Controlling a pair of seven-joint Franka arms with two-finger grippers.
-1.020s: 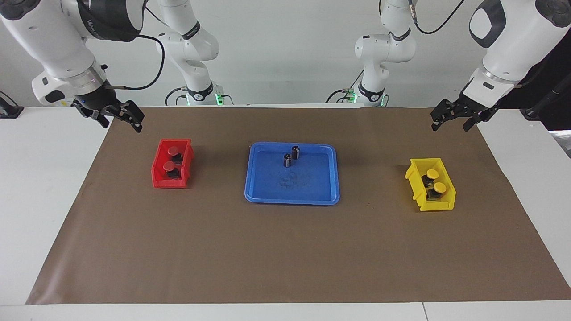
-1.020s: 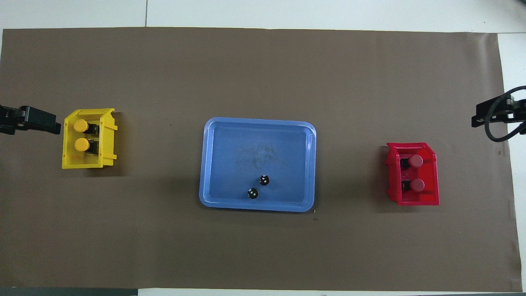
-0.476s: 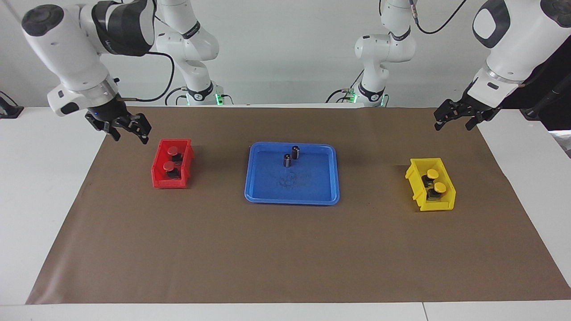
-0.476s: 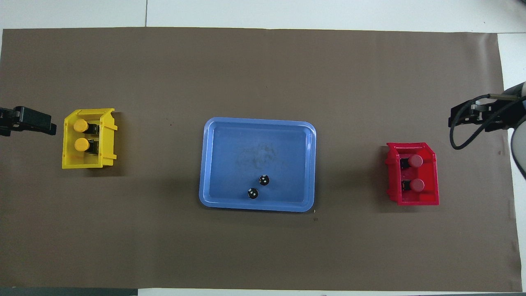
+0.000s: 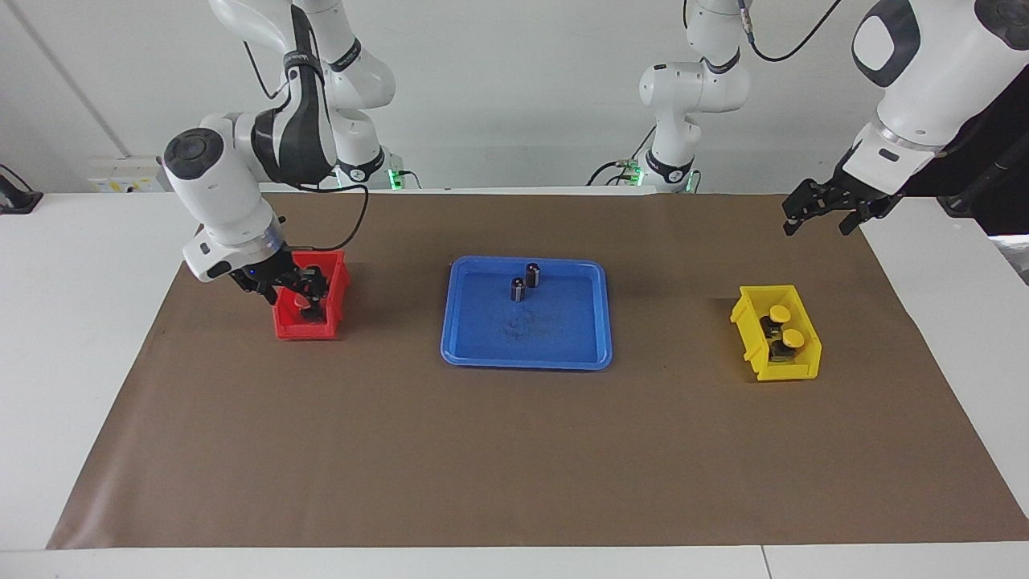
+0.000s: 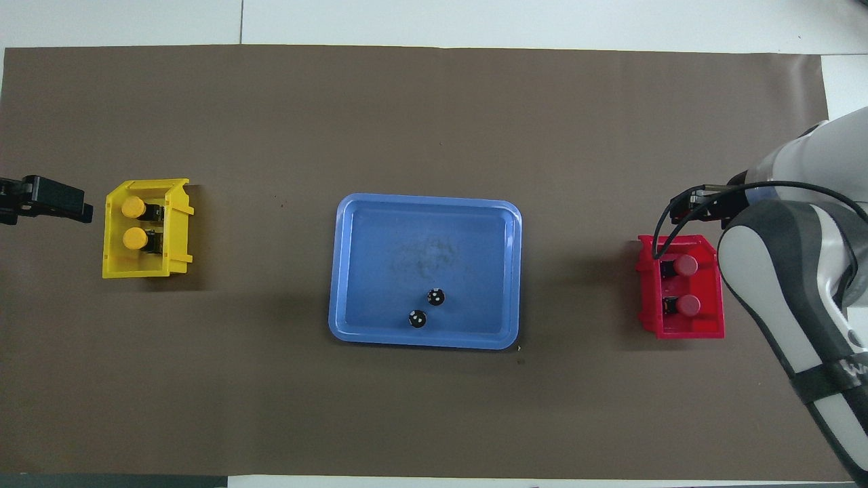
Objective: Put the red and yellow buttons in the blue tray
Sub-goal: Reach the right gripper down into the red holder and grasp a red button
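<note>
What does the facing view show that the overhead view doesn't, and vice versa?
Facing only: the right gripper low at the red bin, covering part of its contents; the left gripper in full, raised while its arm waits.
Overhead only: both red buttons lying uncovered in the red bin.
Both: the blue tray holding only two dark cylinders, and the yellow bin with two yellow buttons.

The tray (image 6: 352, 271) lies mid-table, holding two cylinders (image 6: 426, 307) near its robot-side rim. One bin (image 6: 681, 330) with two buttons (image 6: 686, 285) sits toward the right arm's end; another bin (image 6: 142, 268) with two buttons (image 6: 134, 222) toward the left arm's end
</note>
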